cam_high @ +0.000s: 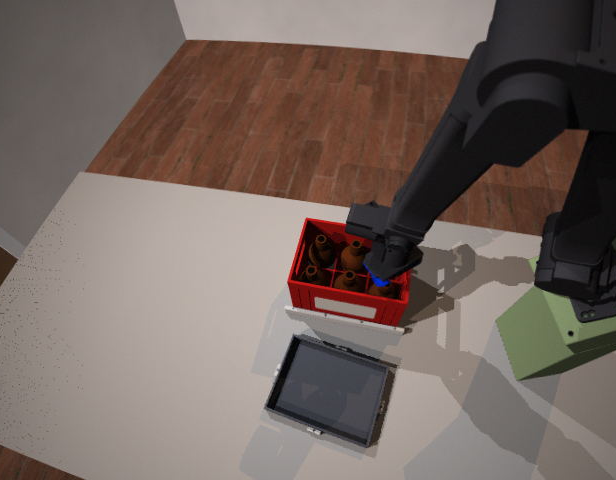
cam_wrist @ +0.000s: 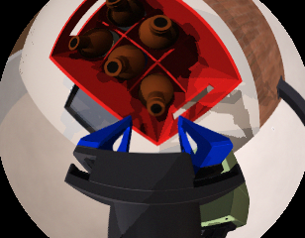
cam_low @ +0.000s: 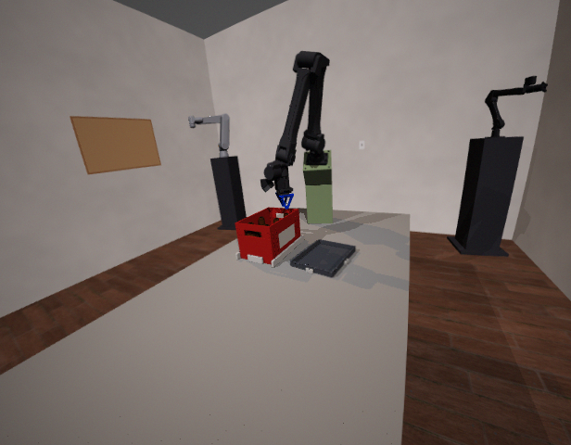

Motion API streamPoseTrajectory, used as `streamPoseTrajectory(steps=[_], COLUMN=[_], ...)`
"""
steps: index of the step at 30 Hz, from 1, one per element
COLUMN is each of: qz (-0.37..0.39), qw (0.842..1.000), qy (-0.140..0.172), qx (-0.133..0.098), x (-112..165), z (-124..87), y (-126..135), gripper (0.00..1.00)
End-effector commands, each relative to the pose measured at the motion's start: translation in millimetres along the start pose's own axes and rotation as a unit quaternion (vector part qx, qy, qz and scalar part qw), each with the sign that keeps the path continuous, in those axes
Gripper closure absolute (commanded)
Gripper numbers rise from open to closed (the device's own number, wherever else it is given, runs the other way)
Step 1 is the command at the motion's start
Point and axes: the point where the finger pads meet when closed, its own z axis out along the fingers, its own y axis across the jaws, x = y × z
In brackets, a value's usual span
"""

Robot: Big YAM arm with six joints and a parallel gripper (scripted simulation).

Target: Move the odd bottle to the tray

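A red crate (cam_high: 348,276) stands on the table and holds several brown bottles upright; it also shows in the wrist view (cam_wrist: 143,54) and far off in the exterior view (cam_low: 268,232). My gripper (cam_high: 379,277) with blue fingers hangs just above the crate's front right cell. In the wrist view the gripper (cam_wrist: 154,134) is open, with its fingers either side of the nearest bottle's mouth (cam_wrist: 156,107) and above it. Nothing is between the fingers. The dark grey tray (cam_high: 329,388) lies in front of the crate, with nothing in it.
The arm's green pedestal (cam_high: 561,320) stands at the table's right edge. A white strip (cam_high: 344,318) lies along the crate's front base. Two other arms on black pedestals (cam_low: 487,191) stand on the floor away from the table.
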Motion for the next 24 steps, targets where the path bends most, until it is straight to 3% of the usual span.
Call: streamPoseTrajectory(steps=[1, 24], qz=[-0.003, -0.002], qw=[1.000, 1.000], qy=[-0.002, 0.005], qx=[0.002, 0.006], x=[0.0, 3.5], z=[-8.6, -32.3], y=[-3.8, -5.7], gripper=[0.39, 0.39])
